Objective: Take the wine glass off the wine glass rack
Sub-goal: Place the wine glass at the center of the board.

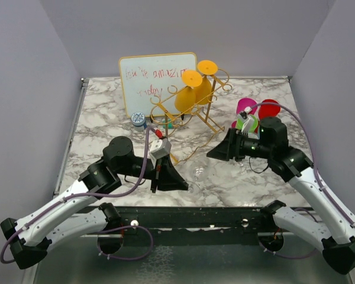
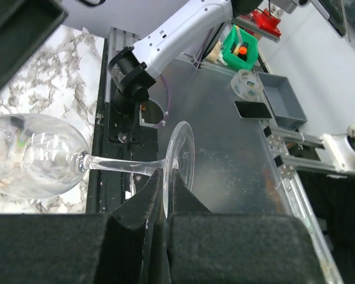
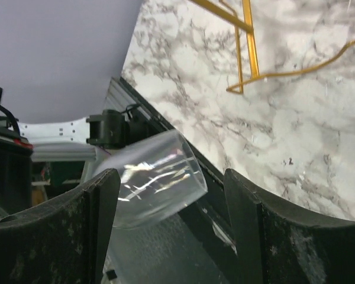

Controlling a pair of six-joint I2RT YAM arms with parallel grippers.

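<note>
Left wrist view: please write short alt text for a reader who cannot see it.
A clear wine glass lies sideways, its round foot pinched between the left arm's two black fingers. Its bowl points left over the marble table; a white robot arm crosses behind.

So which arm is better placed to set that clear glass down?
The left, I'd say: the left gripper grips the wine glass by its foot. The right gripper is open, the glass merely showing between its fingers.

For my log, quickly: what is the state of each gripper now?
Left gripper: shut on the clear wine glass.
Right gripper: open.
</note>
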